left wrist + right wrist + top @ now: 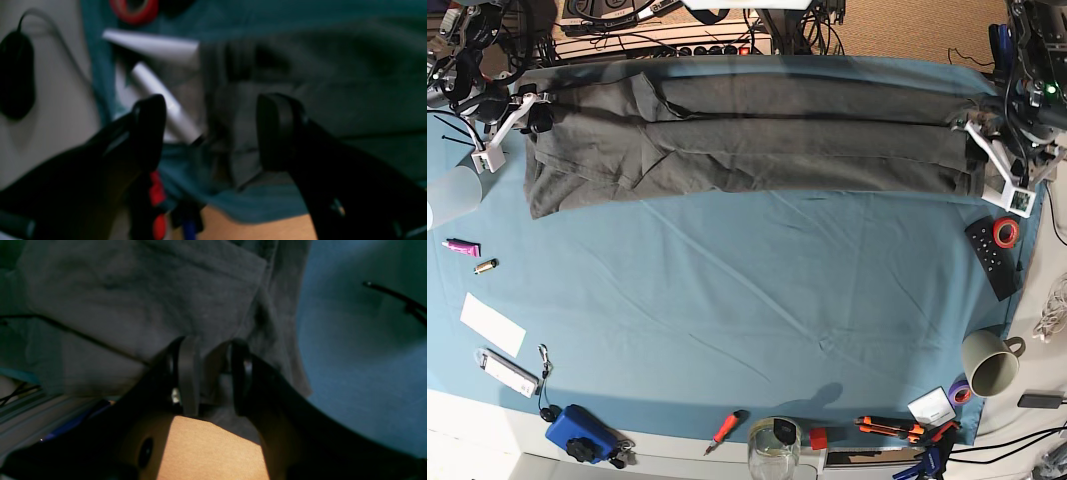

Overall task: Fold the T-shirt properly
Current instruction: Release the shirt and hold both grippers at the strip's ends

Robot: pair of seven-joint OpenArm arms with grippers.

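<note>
Grey-brown cotton T-shirt [757, 140], long folded band, blue table cloth [757, 300]

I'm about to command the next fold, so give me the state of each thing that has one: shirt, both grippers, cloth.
T-shirt: laid out as a long band across the far side of the table, sides folded in, some wrinkles.
Left gripper: open, jaws wide apart, nothing between them.
Right gripper: partly open, empty, above the T-shirt.
Blue table cloth: spread flat, lightly creased.
</note>
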